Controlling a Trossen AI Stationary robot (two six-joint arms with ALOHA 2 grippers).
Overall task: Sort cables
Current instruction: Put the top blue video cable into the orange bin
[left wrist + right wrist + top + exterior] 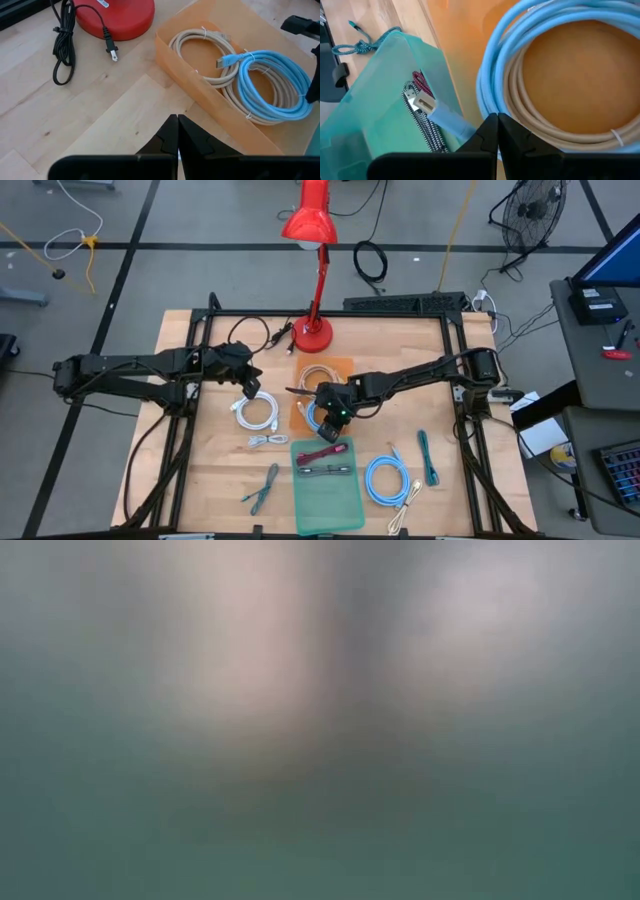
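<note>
The cables, a light-blue coil [272, 85] on a beige coil [210, 52], lie inside the orange tray [200, 90], right gripper [497, 125] clenched above its edge, left gripper [177, 131] clenched beside it.

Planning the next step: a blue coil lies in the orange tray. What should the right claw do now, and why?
Probably lift clear of the orange tray: the light-blue coil already rests inside on the beige coil, and the right claw, shut, holds nothing.
</note>
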